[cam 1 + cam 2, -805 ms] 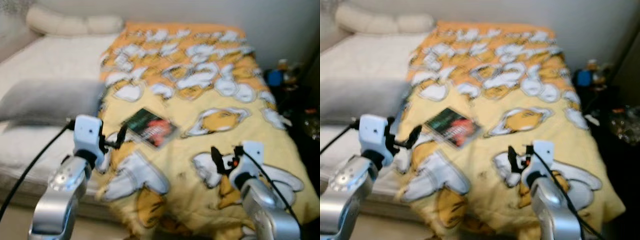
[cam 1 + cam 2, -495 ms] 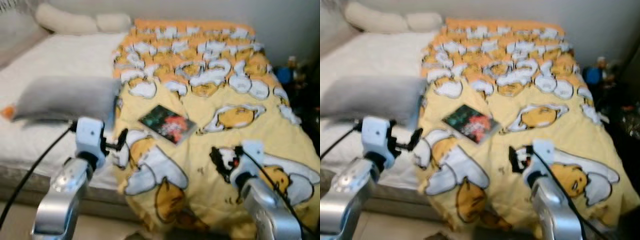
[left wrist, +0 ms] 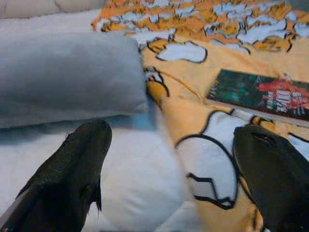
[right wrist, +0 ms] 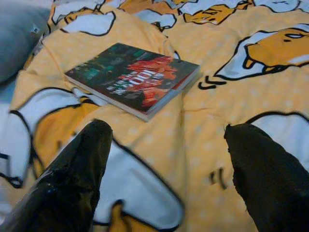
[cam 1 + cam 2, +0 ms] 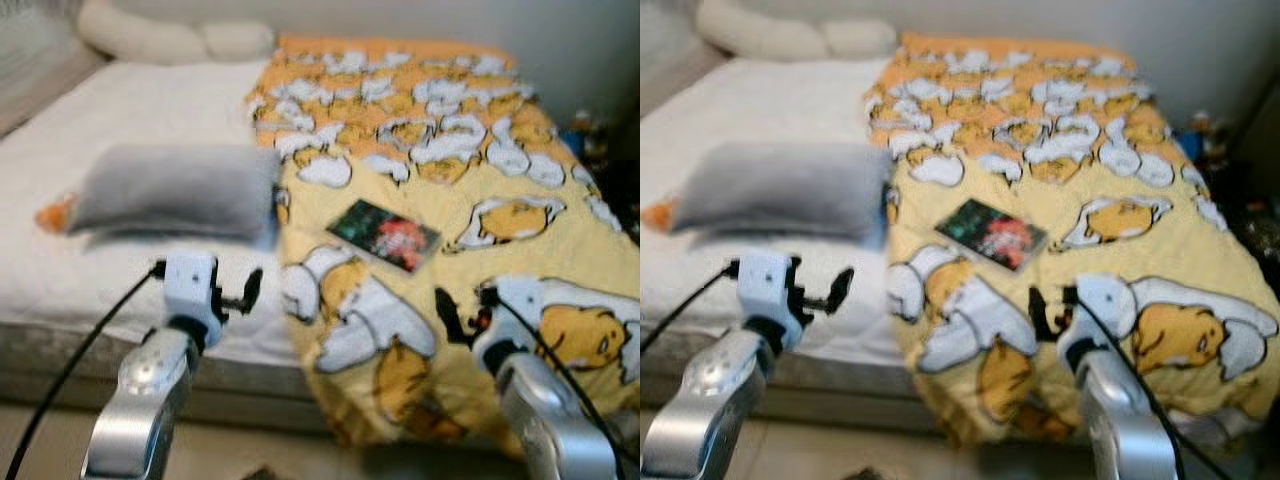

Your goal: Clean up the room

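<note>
book [image 5: 384, 234]: flat on yellow blanket [image 5: 470, 150], 12 o'clock of grippers
left gripper [image 3: 169, 169]: wide open, empty
right gripper [image 4: 166, 169]: wide open, empty
grey pillow [image 5: 175, 190]: 10 o'clock, on bed [image 5: 90, 110]

Book [image 5: 384, 234] on blanket [image 5: 480, 170], pillow [image 5: 170, 190] to its left

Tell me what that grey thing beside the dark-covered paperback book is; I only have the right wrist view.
Observer: A soft grey pillow, lying on the bare white mattress just left of the yellow cartoon-print blanket.
Operator: Report the left gripper.
Observer: The left gripper hovers open over the mattress near the bed's front edge, below that pillow.
Operator: Name anything else loose there.
Observer: Something small and orange pokes out at the pillow's left end; it is too blurred to identify.
</note>
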You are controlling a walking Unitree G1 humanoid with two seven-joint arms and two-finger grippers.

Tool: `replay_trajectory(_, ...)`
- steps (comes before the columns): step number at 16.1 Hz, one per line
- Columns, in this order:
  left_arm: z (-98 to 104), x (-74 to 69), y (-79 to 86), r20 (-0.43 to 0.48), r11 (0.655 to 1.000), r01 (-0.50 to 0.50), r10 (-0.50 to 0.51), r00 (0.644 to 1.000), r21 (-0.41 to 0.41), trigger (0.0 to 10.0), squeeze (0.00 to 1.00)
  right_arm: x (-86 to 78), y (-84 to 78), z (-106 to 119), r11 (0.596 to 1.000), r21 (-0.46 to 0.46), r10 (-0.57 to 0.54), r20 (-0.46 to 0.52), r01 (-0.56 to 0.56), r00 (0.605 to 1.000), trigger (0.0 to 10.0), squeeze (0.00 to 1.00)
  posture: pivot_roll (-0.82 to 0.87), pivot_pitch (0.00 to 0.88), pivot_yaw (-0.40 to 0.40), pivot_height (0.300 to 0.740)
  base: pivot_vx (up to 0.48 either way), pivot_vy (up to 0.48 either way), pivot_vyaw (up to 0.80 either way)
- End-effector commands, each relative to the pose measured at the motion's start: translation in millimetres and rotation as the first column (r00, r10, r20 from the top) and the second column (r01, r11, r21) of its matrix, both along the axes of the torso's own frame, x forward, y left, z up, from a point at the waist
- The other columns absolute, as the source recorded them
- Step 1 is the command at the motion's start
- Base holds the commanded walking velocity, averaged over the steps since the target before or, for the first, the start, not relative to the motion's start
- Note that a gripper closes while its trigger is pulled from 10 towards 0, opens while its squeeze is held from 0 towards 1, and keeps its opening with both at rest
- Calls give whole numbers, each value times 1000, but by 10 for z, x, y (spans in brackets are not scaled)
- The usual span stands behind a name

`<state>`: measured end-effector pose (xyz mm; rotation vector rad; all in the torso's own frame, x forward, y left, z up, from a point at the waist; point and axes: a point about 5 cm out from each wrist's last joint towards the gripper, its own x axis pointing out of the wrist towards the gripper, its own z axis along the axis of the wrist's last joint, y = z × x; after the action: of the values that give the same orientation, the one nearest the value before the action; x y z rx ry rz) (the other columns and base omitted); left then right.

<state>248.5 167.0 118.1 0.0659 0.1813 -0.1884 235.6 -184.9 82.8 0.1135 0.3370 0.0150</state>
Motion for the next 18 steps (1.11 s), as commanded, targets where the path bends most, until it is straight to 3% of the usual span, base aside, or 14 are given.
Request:
replay_trajectory(1, -4, -8, 65, -2, 999, -26, 26, 1000, 19, 10000, 24, 11, 63, 47, 1000, 26, 12, 16, -12, 1000, 10000, 0, -11, 0, 17, 740, 0, 405, 0)
replay_trajectory(8, 7, -11, 115, 2, 999, -25, 25, 1000, 40, 10000, 16, -44, -6, 134, 1000, 18, 17, 49, -18, 999, 10000, 0, -11, 0, 29, 740, 0, 392, 0)
replay_trajectory(13, 41, -4, 149, 9, 998, -23, 22, 1000, 51, 10000, 16, -87, 9, 128, 993, 120, -22, 30, 18, 999, 10000, 0, -4, 0, 31, 740, 0, 375, 0)
replay_trajectory(15, 56, -7, 155, 10, 999, -16, 15, 1000, 49, 10000, 4, -79, 42, 135, 996, 94, -13, 30, 11, 999, 10000, 0, -2, 0, 33, 740, 0, 371, 0)
replay_trajectory(18, 70, -8, 160, 8, 999, -4, 4, 1000, 41, 10000, 0, -52, 33, 175, 1000, -1, -24, 109, 25, 994, 10000, 0, -3, 0, 36, 740, 0, 374, 0)
